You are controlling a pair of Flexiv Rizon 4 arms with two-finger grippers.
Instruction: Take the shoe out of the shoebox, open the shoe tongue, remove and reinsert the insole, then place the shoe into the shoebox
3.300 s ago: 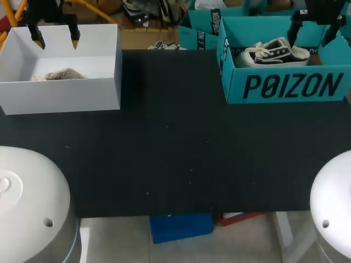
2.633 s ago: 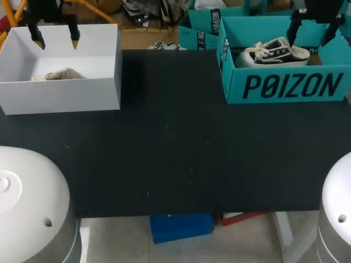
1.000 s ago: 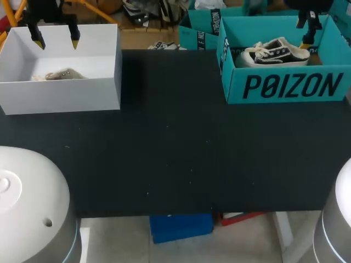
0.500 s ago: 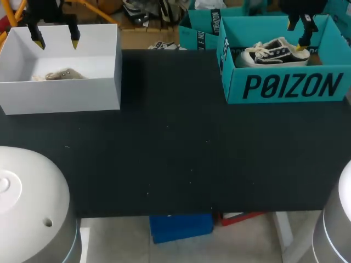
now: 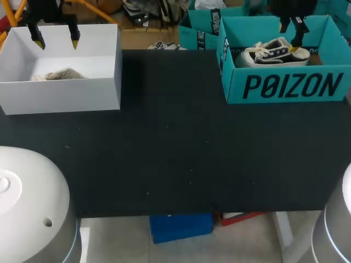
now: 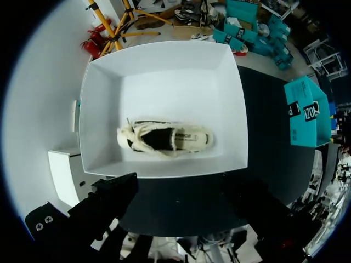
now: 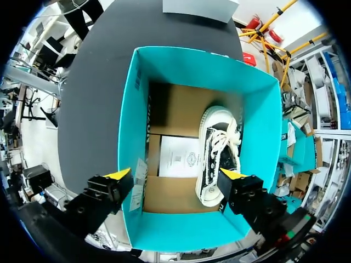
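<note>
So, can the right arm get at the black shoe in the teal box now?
Probably yes. The right gripper hangs open above the lidless teal shoebox, and the black shoe lies uncovered inside, under one finger. Nothing covers it, though the box wall beside it may leave little room.

Shoebox (image 5: 285, 87) was matt teal cardboard, bare brown card inside. Shoe (image 5: 272, 53) looked black canvas, white rubbery sole, cloth laces. Table (image 5: 175, 148) matt black. White box (image 5: 60, 97) smooth matt card.
</note>
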